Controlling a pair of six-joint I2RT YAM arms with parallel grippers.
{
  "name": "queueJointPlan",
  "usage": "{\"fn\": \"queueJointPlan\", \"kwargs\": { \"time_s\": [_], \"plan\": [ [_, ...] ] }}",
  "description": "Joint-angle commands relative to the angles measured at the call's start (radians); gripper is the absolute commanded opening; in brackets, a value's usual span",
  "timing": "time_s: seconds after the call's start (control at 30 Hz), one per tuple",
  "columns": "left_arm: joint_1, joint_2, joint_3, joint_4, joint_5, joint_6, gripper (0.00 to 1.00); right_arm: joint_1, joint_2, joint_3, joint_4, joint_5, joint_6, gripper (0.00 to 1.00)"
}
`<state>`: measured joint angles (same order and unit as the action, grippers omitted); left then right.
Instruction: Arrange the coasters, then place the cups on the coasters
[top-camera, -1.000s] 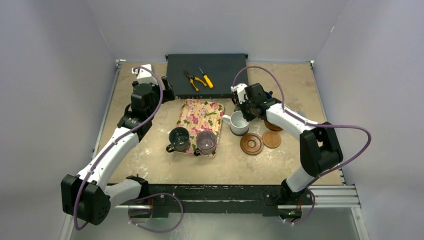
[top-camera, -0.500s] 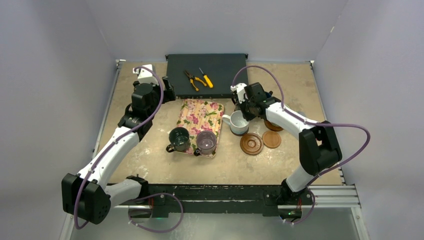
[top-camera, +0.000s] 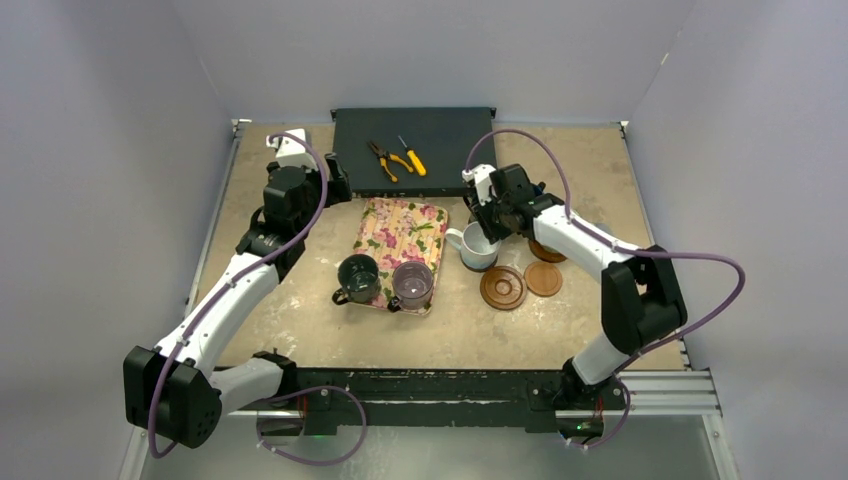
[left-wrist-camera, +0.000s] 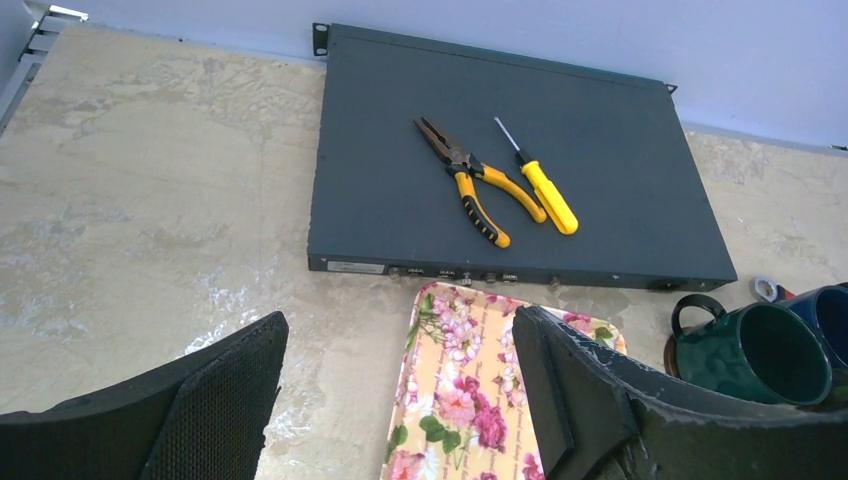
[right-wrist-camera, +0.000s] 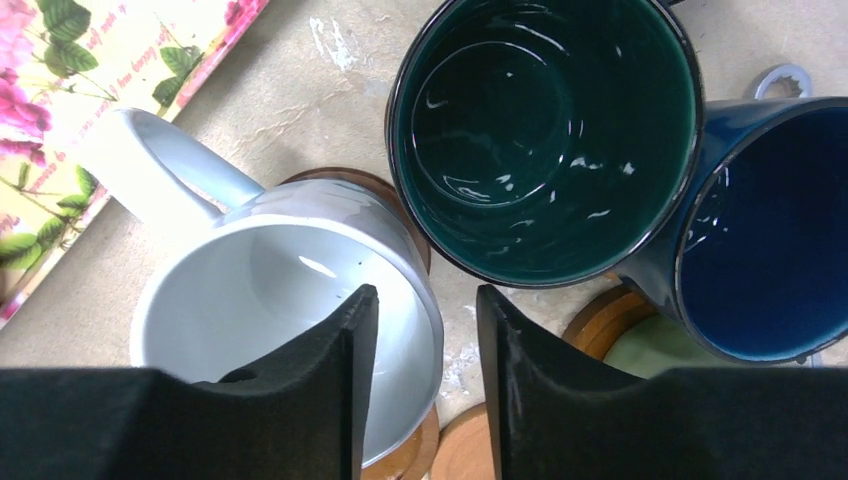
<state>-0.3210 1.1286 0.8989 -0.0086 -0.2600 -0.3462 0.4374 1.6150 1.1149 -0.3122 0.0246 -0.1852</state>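
The white cup (top-camera: 478, 245) (right-wrist-camera: 260, 290) stands on a brown coaster (right-wrist-camera: 345, 180) just right of the floral tray. My right gripper (right-wrist-camera: 425, 295) (top-camera: 487, 225) straddles its rim, one finger inside and one outside, open and clear of the wall. Beside it stand the dark teal cup (right-wrist-camera: 545, 130) (left-wrist-camera: 755, 350) and the navy cup (right-wrist-camera: 770, 230). A ringed reddish-brown coaster (top-camera: 503, 287) and a light tan coaster (top-camera: 543, 278) lie bare. The dark grey-black cup (top-camera: 357, 277) and the translucent cup (top-camera: 412, 284) sit at the tray's near end. My left gripper (left-wrist-camera: 398, 320) (top-camera: 335, 185) hangs open by the tray's far corner.
The floral tray (top-camera: 400, 225) (left-wrist-camera: 450, 380) lies mid-table. Behind it is a dark flat rack unit (top-camera: 415, 135) (left-wrist-camera: 400, 150) carrying yellow-handled pliers (left-wrist-camera: 470, 185) and a screwdriver (left-wrist-camera: 540, 185). A pale green surface (right-wrist-camera: 650, 345) shows on a wooden coaster under the right finger.
My right gripper's jaws have parted from the white cup's rim, leaving the cup standing on its coaster. The left arm has not moved.
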Motion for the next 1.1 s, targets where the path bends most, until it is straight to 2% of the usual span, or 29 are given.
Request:
{"fn": "queueJointPlan", "kwargs": {
  "time_s": [0.0, 0.13, 0.43, 0.5, 0.63, 0.73, 0.77, 0.9, 1.07],
  "plan": [
    [0.005, 0.0, 0.006, 0.035, 0.014, 0.023, 0.82, -0.002, -0.062, 0.025, -0.007, 0.015, -0.008, 0.47],
    [0.005, -0.002, 0.006, 0.035, 0.016, 0.023, 0.82, -0.002, -0.087, 0.03, -0.013, 0.01, -0.004, 0.5],
    [0.005, -0.013, 0.007, 0.012, 0.065, 0.015, 0.83, -0.001, -0.254, 0.093, -0.037, 0.001, 0.017, 0.59],
    [0.004, -0.011, 0.003, -0.021, 0.101, 0.011, 0.83, 0.0, -0.289, 0.133, -0.052, -0.061, 0.069, 0.6],
    [0.005, 0.026, 0.002, -0.099, 0.222, 0.002, 0.82, 0.01, -0.395, 0.139, 0.031, -0.256, 0.314, 0.61],
    [0.005, 0.045, 0.0, -0.136, 0.272, 0.015, 0.82, 0.044, -0.449, 0.084, 0.071, -0.256, 0.519, 0.57],
    [0.004, 0.052, 0.003, -0.148, 0.284, 0.021, 0.82, 0.069, -0.47, 0.057, 0.083, -0.21, 0.588, 0.56],
    [0.005, 0.061, 0.015, -0.177, 0.29, 0.03, 0.82, 0.318, -0.58, -0.136, 0.245, -0.001, 0.776, 0.56],
    [0.005, 0.043, 0.016, -0.18, 0.28, 0.037, 0.81, 0.463, -0.528, -0.223, 0.255, 0.108, 0.962, 0.53]
  ]
}}
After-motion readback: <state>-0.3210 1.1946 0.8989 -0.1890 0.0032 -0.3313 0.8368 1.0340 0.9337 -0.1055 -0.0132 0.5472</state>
